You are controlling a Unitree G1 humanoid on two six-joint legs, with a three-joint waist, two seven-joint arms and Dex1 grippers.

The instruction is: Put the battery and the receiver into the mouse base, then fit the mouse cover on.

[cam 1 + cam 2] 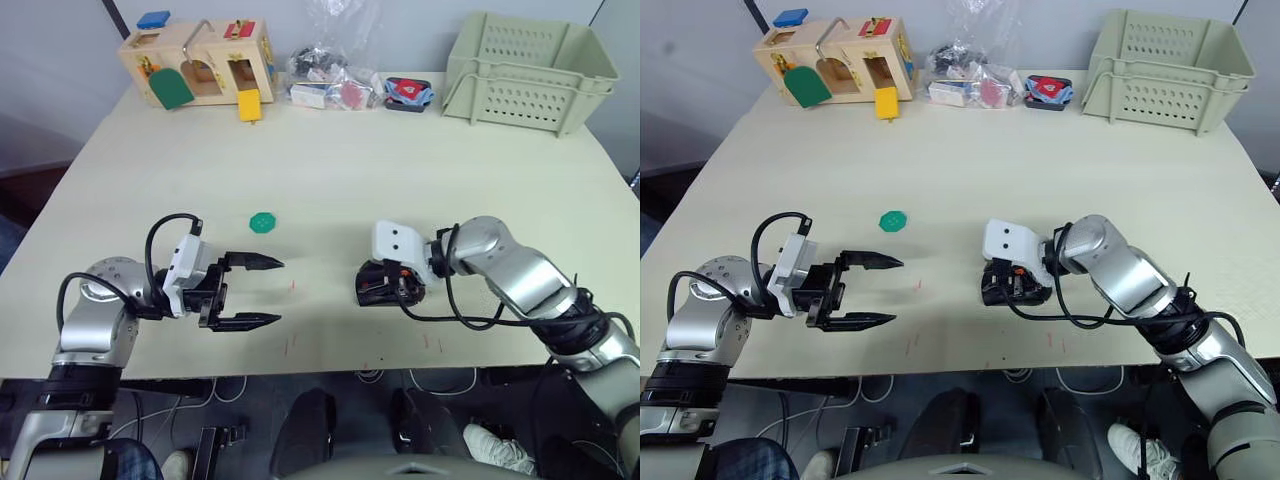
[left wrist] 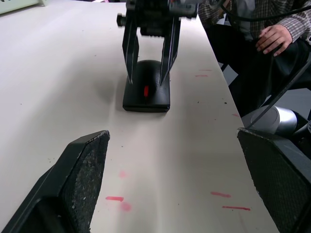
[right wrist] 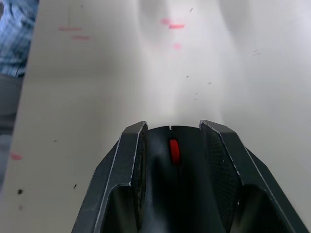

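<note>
The mouse base (image 2: pixel 146 92) lies on the table near the front edge, black with a red wheel (image 3: pixel 174 150) showing. Its top looks smooth and glossy, and I cannot tell the mouse cover apart from the base. My right gripper (image 1: pixel 385 285) reaches down over it, with one finger (image 2: pixel 130 53) against each side. To the left, my left gripper (image 1: pixel 278 291) hovers low over the table. It is open with nothing between its fingers and points toward the mouse. The battery and the receiver are hidden.
A green round disc (image 1: pixel 262 221) lies behind the left gripper. Along the back stand a wooden toy box (image 1: pixel 200 62), plastic bags of parts (image 1: pixel 330 80) and a pale basket (image 1: pixel 528 70). A person's hand (image 2: pixel 274 36) rests beside the table.
</note>
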